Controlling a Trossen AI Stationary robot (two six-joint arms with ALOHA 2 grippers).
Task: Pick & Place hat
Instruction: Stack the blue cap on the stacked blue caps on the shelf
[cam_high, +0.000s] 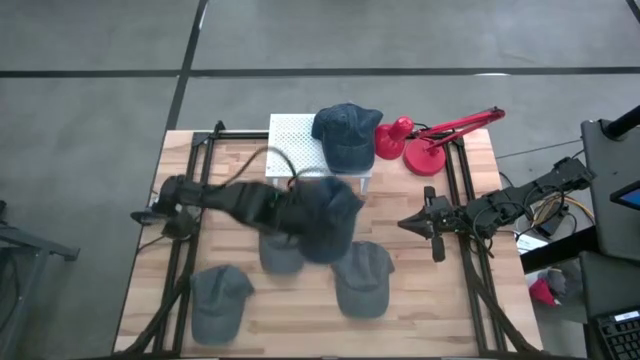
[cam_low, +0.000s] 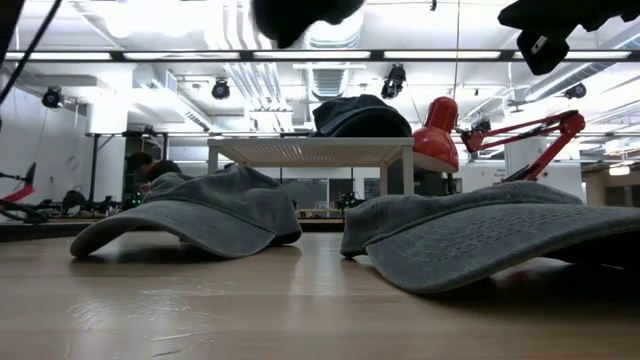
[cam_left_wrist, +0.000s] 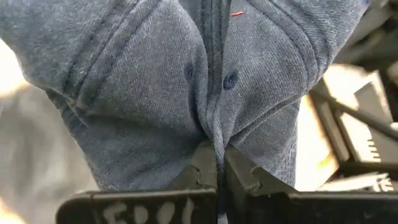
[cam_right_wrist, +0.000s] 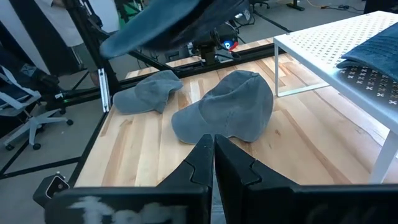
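My left gripper is shut on a dark blue cap, which it holds above the middle of the table; in the low view this cap shows at the top edge. A second blue cap lies on the white perforated rack. Three grey caps rest on the table: one near left, one near centre, and one partly hidden under the held cap. My right gripper waits at the right, shut and empty. My left gripper pinches a fold of the crown cloth of the dark blue cap between its two fingers, along a seam. The cap is lifted clear of the table and spreads out beyond the fingertips. How far back it reaches between the fingers does not show.
A red desk lamp stands at the far right, beside the rack. Black rails run along both sides of the wooden table. The left half of the rack top is bare. Bare wood shows along the near edge between the grey caps.
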